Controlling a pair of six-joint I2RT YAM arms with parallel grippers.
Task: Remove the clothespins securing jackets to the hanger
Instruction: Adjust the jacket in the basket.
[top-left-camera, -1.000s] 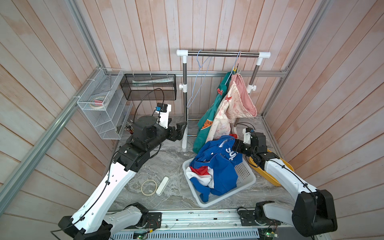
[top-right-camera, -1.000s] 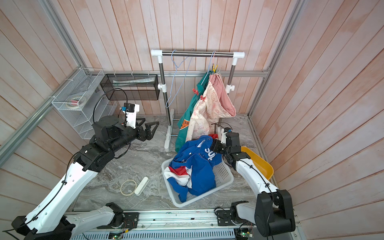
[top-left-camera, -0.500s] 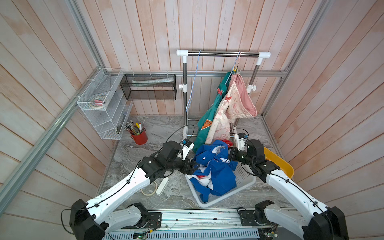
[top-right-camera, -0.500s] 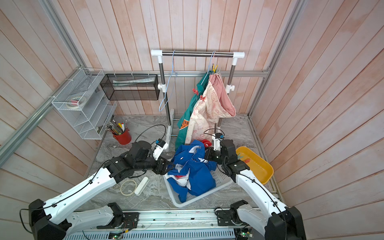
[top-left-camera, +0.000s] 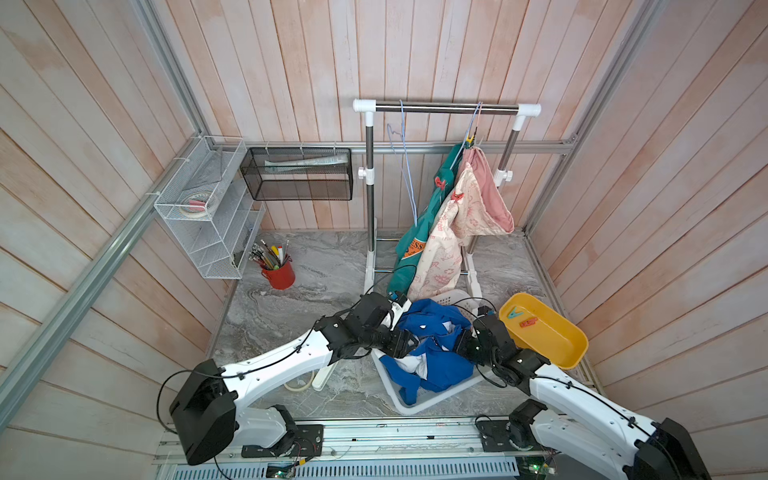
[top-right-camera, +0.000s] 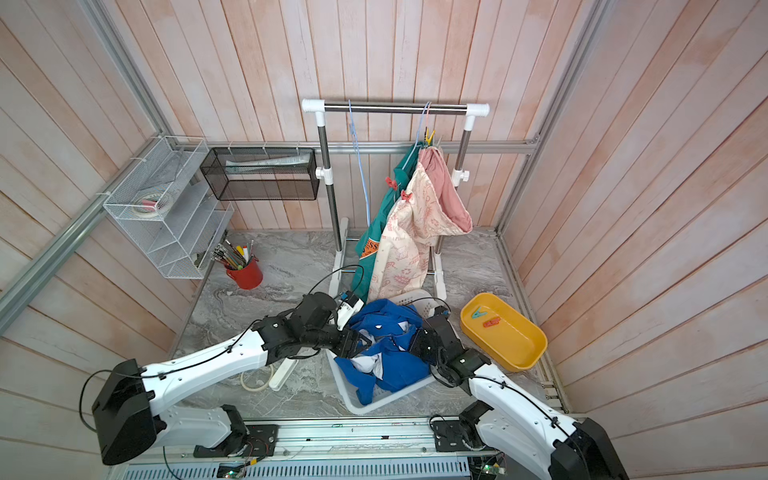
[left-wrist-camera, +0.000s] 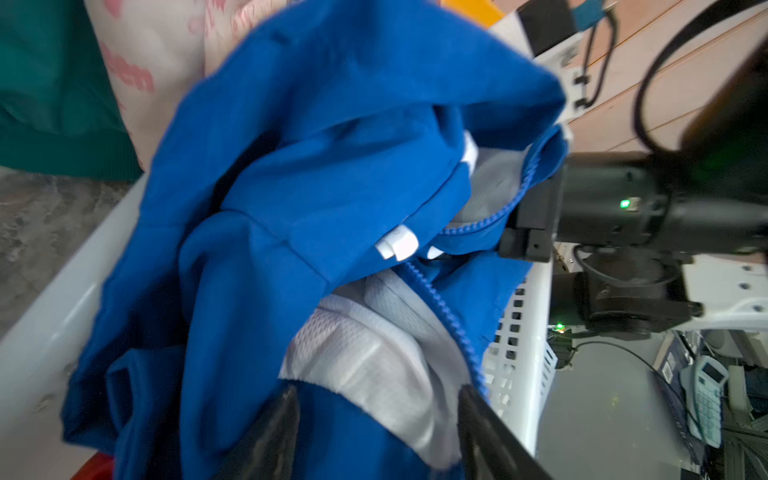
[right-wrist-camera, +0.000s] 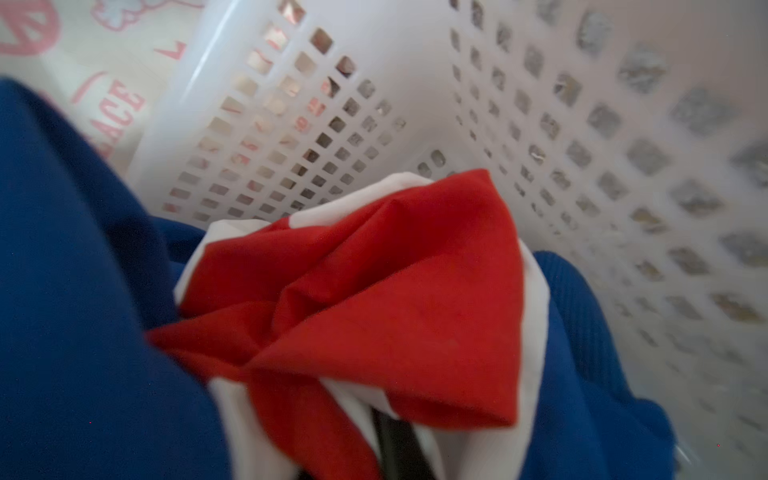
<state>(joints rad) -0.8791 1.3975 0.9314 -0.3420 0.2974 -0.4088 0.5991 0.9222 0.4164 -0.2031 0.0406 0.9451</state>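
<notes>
Left hand (left-wrist-camera: 380, 411), now lowered onto blue jacket (top-left-camera: 436, 365), is partly open; right hand (top-left-camera: 459, 345) unclear; cream jacket (right-wrist-camera: 112, 108) reads "ACE".

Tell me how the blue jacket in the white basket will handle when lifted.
The blue jacket lies crumpled in folds, so it will likely sag and trail. Its thin fabric and mesh lining suggest it is light.

A crumpled jacket (top-left-camera: 432, 361) lies in the basket (top-left-camera: 419, 409) on the tabletop (top-left-camera: 316, 291). Behind the basket stands the rack (top-left-camera: 446, 108) with two hanging jackets (top-left-camera: 440, 249), apparently clipped by clothespins (top-left-camera: 457, 195); right of the basket sits the tray (top-left-camera: 555, 343), behind-left the pen cup (top-left-camera: 279, 276).
</notes>
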